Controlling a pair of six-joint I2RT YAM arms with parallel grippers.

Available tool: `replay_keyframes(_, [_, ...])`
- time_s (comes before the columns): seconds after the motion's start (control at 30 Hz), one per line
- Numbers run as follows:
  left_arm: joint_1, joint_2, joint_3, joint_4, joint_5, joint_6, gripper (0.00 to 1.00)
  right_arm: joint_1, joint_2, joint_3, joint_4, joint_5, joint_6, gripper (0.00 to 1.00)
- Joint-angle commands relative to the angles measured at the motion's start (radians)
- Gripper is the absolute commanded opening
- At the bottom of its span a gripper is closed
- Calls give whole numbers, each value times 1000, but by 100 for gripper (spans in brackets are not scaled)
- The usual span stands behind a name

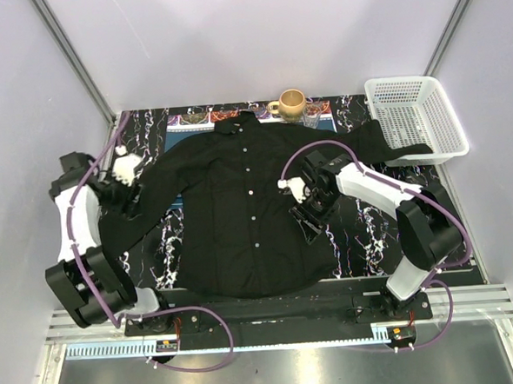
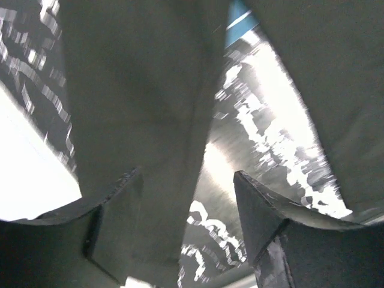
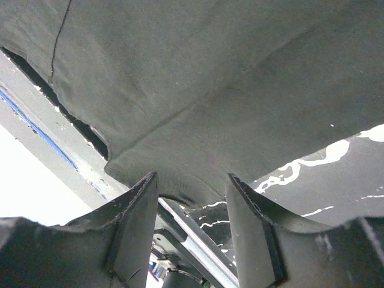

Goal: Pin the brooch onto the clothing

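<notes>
Shirt (image 1: 241, 219) on the table (image 1: 368, 229); cup (image 1: 291, 103) and glass (image 1: 313, 114) behind its collar; basket (image 1: 411, 83) far right, beside a sleeve

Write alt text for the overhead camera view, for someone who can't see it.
A black shirt lies spread front-up on a dark marbled table, one sleeve reaching a white basket at far right. The left gripper hangs over the other sleeve; the right gripper is at the shirt's right side. A tan mug stands beyond the collar.
</notes>
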State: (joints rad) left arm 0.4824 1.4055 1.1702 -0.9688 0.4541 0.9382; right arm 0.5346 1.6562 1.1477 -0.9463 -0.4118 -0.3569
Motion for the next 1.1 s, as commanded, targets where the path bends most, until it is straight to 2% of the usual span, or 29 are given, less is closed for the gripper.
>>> replay_keyframes(0.0, [-192, -86, -29, 118, 153, -213, 70, 30, 11, 10, 29, -47, 39, 54])
replay_keyframes(0.03, [-229, -85, -20, 196, 149, -254, 86, 28, 10, 38, 27, -56, 47, 55])
replay_keyframes(0.07, [-264, -64, 5, 241, 147, -295, 89, 27, 5, 52, 27, -64, 55, 56])
replay_keyframes(0.13, [-369, -24, 40, 387, 120, -416, 90, 28, -1, 102, 24, -73, 70, 56])
replay_keyframes(0.17, [-427, 48, 96, 428, 110, -449, 90, 25, -4, 118, 27, -70, 72, 56])
replay_keyframes(0.23, [-476, 140, 173, 522, 97, -507, 90, 7, -15, 158, 43, -68, 78, 56])
replay_keyframes(0.27, [-516, 188, 263, 550, 87, -528, 90, -4, -19, 170, 49, -73, 82, 56])
replay_keyframes(0.3, [-531, 298, 317, 594, 81, -576, 89, -36, -24, 190, 58, -81, 96, 57])
replay_keyframes(0.37, [-568, 407, 490, 620, 72, -613, 89, -77, -27, 210, 81, -117, 108, 57])
replay_keyframes(0.4, [-580, 522, 546, 642, 58, -637, 89, -102, -26, 231, 90, -136, 127, 57])
replay_keyframes(0.5, [-631, 680, 768, 648, 0, -641, 89, -194, -13, 279, 106, -199, 148, 57])
replay_keyframes(0.53, [-642, 775, 820, 650, -14, -636, 89, -221, -9, 288, 109, -206, 150, 57])
replay_keyframes(0.63, [-666, 919, 1008, 686, -22, -633, 91, -240, -9, 291, 118, -216, 139, 57])
replay_keyframes(0.73, [-683, 996, 1048, 781, -81, -598, 91, -246, -21, 261, 130, -217, 133, 57])
replay_keyframes(0.87, [-732, 1046, 1051, 792, -117, -365, 88, -251, -22, 228, 136, -219, 116, 57])
replay_keyframes(1.07, [-743, 1084, 1069, 820, -117, -360, 74, -259, -15, 221, 138, -217, 104, 56])
